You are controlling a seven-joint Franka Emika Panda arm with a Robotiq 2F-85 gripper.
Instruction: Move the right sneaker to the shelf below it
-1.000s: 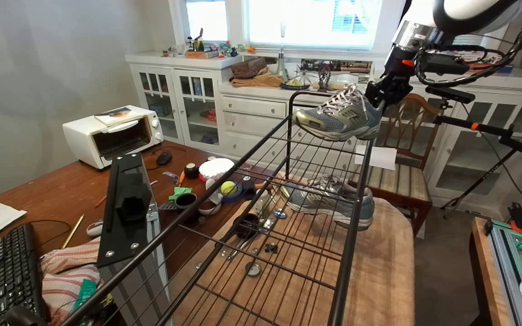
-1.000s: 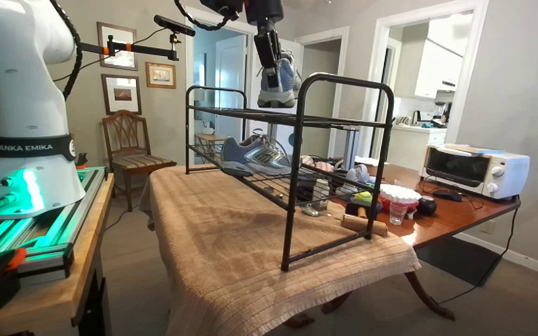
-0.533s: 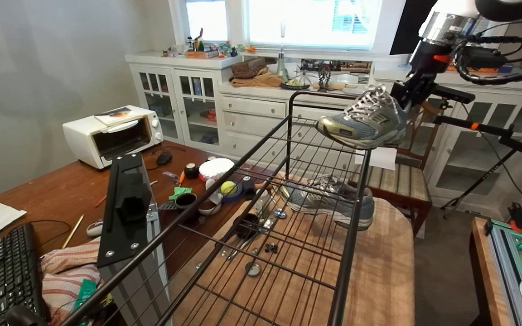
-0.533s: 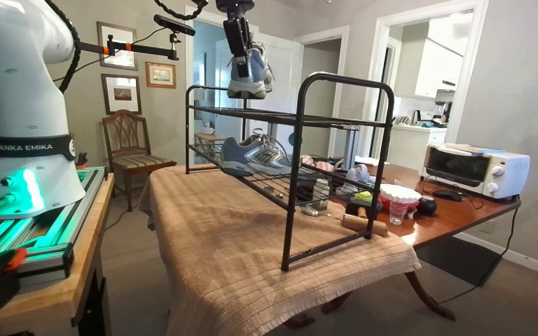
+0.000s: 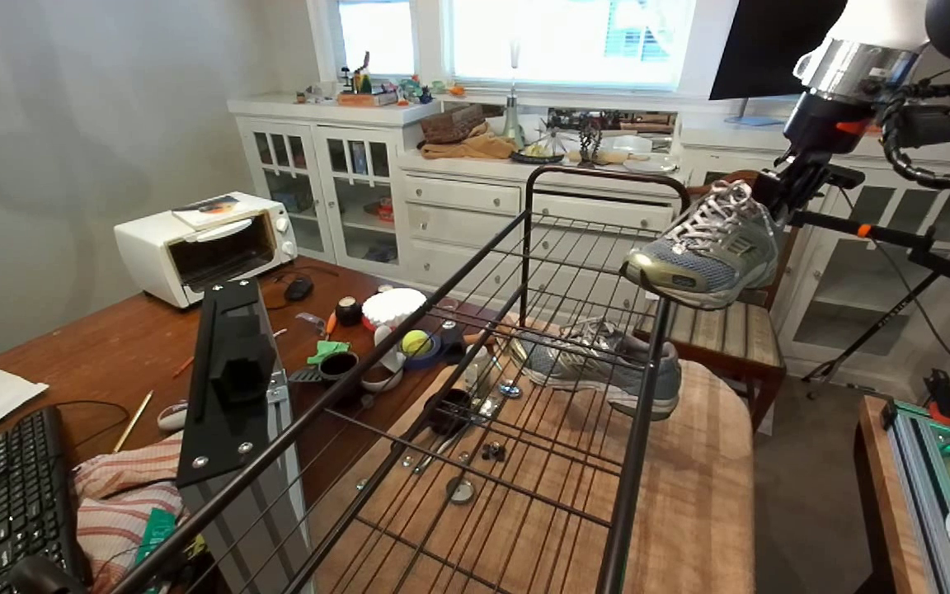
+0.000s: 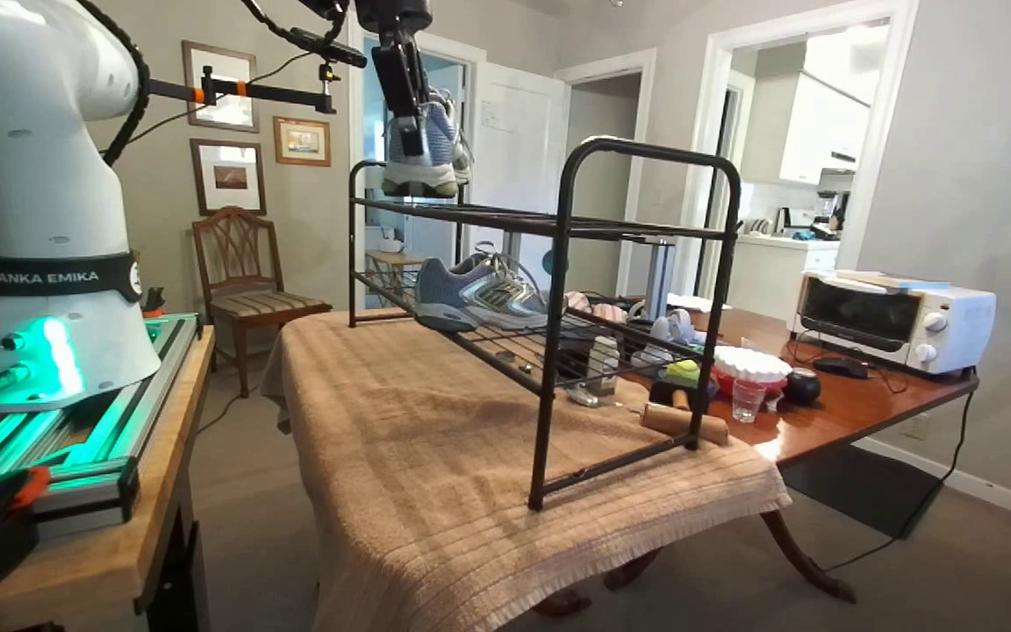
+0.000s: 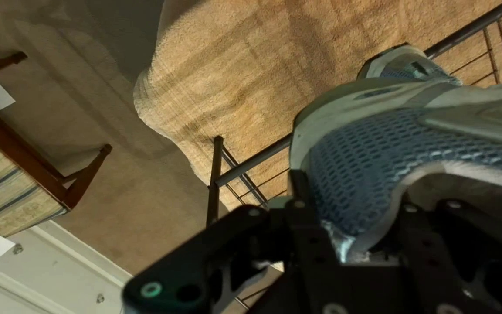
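Observation:
The right sneaker (image 5: 710, 252), grey and white with white laces, hangs in the air, toe pointing away from my gripper. My gripper (image 5: 776, 198) is shut on its heel; the wrist view shows a finger (image 7: 355, 209) on either side of the heel wall, one inside the opening. In an exterior view the sneaker (image 6: 441, 145) is slightly above the top shelf (image 6: 505, 221), near the rack's robot-side rail. Whether it overhangs the rail is hard to tell. The lower shelf (image 6: 505, 366) bears a matching sneaker (image 6: 479, 294), also partly visible in the wrist view (image 7: 403, 65).
The black rack's end frames (image 6: 555, 351) rise above the top shelf. It stands on a towel-covered table (image 6: 409, 421). Small items and a roller (image 6: 685, 424) lie beyond it. A chair (image 5: 714, 330) stands behind the rack's far end. A camera boom (image 6: 251, 92) stands near the arm.
My gripper and the held sneaker have moved toward the robot's side, out from over the top shelf's middle to its rail. The grip stays shut. The lower sneaker and rack have not moved.

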